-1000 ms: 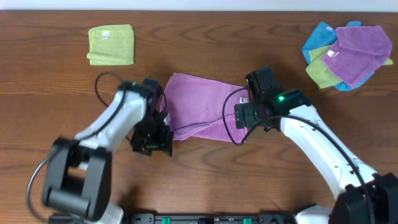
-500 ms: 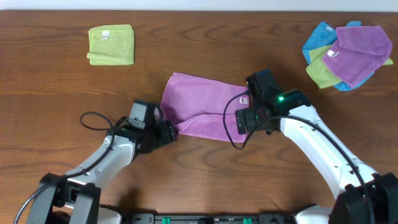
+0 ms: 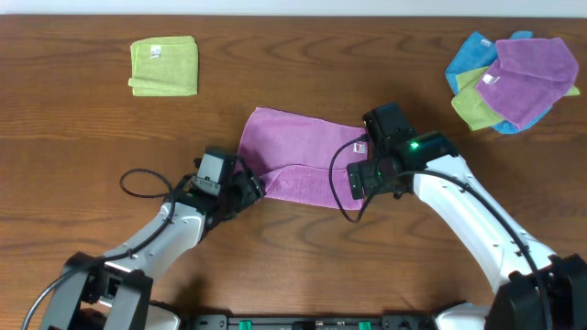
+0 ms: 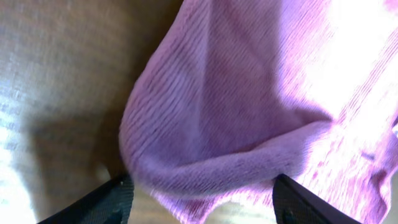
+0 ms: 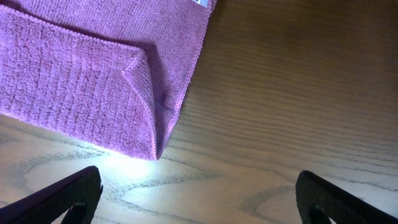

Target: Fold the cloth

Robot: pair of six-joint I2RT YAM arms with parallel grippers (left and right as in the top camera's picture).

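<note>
Overhead, lime towel point(image 3: 163, 66) and heap point(image 3: 514, 81) lie beyond cloth point(image 3: 298, 154).

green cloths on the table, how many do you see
2: a folded green cloth at the far left of the table, lying alone, and a second green cloth in the pile at the far right, mostly under a purple cloth. The pile may hide more.
</note>
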